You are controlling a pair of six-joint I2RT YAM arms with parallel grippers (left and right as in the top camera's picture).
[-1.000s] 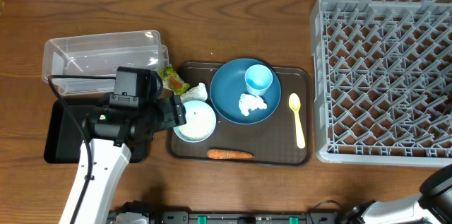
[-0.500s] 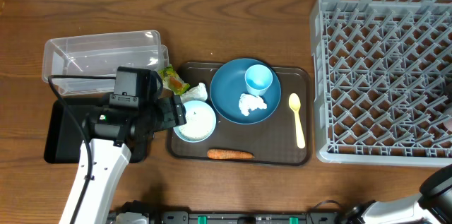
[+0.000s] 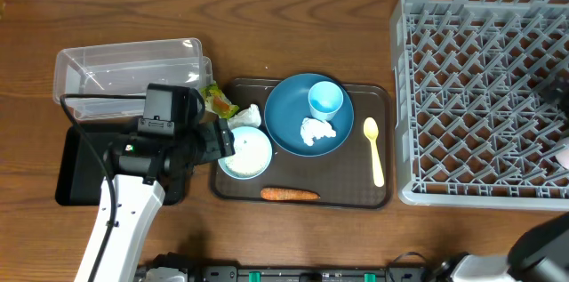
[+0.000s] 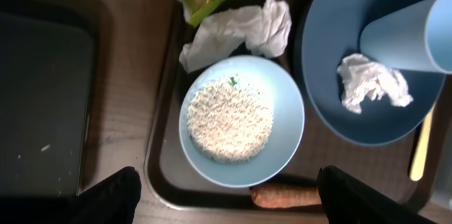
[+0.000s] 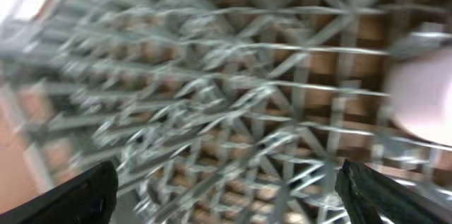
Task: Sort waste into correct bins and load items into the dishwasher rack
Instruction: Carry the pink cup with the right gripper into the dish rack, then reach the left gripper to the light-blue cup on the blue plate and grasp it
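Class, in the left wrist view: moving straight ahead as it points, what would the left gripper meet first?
Probably the white rice-like grains in the pale round bowl, which lie centred ahead of the open left gripper; depth is unclear.

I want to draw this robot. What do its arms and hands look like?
The left arm is a white tube with a black boxy wrist and a thin black cable. The left hand is black, with two dark, blunt fingers. The right hand looks just as dark.
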